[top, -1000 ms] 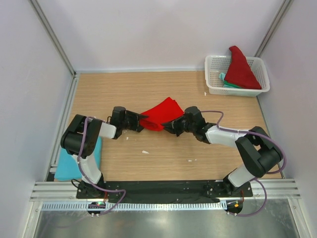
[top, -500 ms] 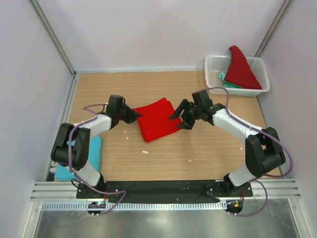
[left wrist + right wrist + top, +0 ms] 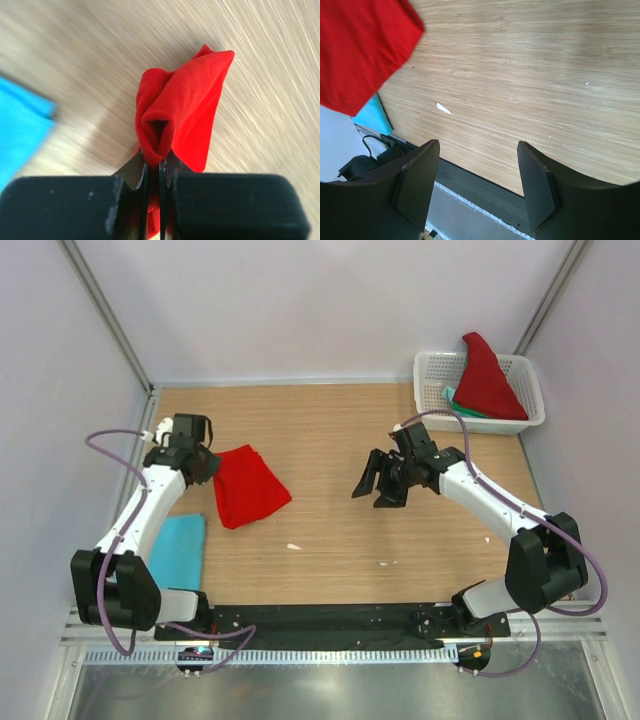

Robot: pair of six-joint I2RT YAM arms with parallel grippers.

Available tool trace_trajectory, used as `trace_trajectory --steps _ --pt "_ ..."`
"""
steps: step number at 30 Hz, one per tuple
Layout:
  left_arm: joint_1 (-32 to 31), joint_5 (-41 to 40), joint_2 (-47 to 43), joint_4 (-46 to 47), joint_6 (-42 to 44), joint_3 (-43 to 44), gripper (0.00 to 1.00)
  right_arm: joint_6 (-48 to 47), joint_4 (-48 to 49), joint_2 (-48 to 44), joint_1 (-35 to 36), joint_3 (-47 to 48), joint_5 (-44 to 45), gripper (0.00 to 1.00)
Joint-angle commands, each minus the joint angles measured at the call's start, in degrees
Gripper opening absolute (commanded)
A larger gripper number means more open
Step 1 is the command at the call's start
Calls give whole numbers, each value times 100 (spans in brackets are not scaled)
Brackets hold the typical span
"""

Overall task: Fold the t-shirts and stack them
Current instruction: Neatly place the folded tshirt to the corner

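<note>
**Left of centre, a red shirt is pinched; the right jaws stand wide over bare wood**

At the left of the overhead view, the left gripper [image 3: 203, 464] is closed on the upper left corner of a folded red t-shirt [image 3: 248, 486]. The shirt hangs over the wooden table [image 3: 330, 420], spreading down and right from the grip. From the left wrist, the two fingers meet on a bunched fold of the red cloth [image 3: 185, 107], with almost no gap between them. A light blue t-shirt [image 3: 180, 550] lies flat at the lower left of the table, just below the red one; whether they touch cannot be told.

Right of centre, the right gripper [image 3: 374, 491] has its jaws spread wide and holds nothing. Its wrist view shows wood grain and the dark table edge between the fingers, with the red shirt at the upper left corner.

At the upper right, a white lattice basket [image 3: 428, 422] holds another red t-shirt [image 3: 487, 375] rising in a peak above the rim. A teal-green t-shirt [image 3: 461, 406] shows beneath it.
</note>
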Motion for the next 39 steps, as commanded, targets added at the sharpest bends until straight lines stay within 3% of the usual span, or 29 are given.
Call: trace_trajectory --steps 1,10,16,21,27,32,39 --pt "479 -903 -217 -1115 263 429 0 -226 -83 -85 25 99 -5 70" --pt "1998 -957 -534 -1899 860 763 0 -340 -197 -138 25 55 -58 70" --pt "2448 -1150 -376 -2636 914 1534 0 -445 -355 -94 25 178 -58 70" --pt "2449 -888 -332 -2462 809 1721 0 -472 -391 -41 25 230 -102 70" --pt "2457 -1159 -270 -2945 580 2397 0 -516 -470 -50 25 274 -93 70" --pt "2457 -430 -51 -2559 545 2678 0 -551 -496 3 25 292 -102 70" --pt "2449 -554 37 -2796 553 3171 0 -595 -523 -15 25 257 -84 70"
